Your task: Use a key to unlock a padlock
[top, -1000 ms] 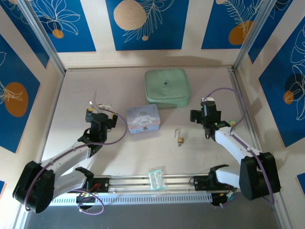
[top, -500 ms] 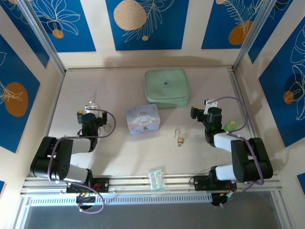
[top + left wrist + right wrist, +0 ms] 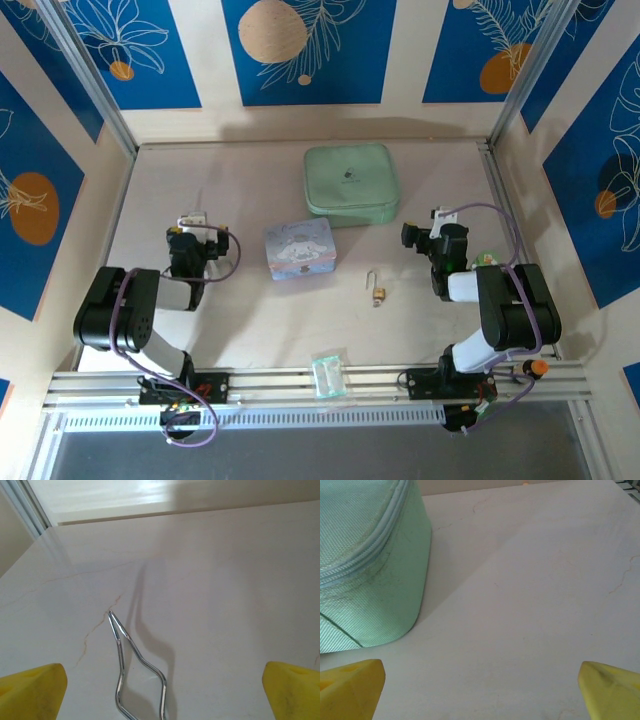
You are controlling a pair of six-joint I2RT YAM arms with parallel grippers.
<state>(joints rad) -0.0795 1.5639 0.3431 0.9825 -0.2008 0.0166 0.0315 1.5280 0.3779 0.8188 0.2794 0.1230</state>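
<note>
The tiny brass padlock (image 3: 378, 293) lies on the table right of centre, its thin silver shackle pointing away from the arms. It is too small to tell whether a key is in it. My left gripper (image 3: 190, 226) sits low at the left, far from the padlock and open; its yellow fingertips (image 3: 33, 690) stand wide apart in the left wrist view. My right gripper (image 3: 434, 228) rests at the right, up and right of the padlock, also open. Nothing lies between its fingertips (image 3: 351, 687) but bare table.
A pale-blue cartoon-printed tin (image 3: 299, 248) stands at the centre, left of the padlock. A mint-green zip case (image 3: 350, 180) lies behind it and shows at the left as the green case (image 3: 367, 565). Bent silver tweezers (image 3: 122, 645) lie before the left gripper. A clear plastic piece (image 3: 328, 375) sits on the front rail.
Both arms have folded back toward their bases. The left gripper has drawn back to the left, and the right arm's elbow has come in and up. The padlock and tin have not moved.
</note>
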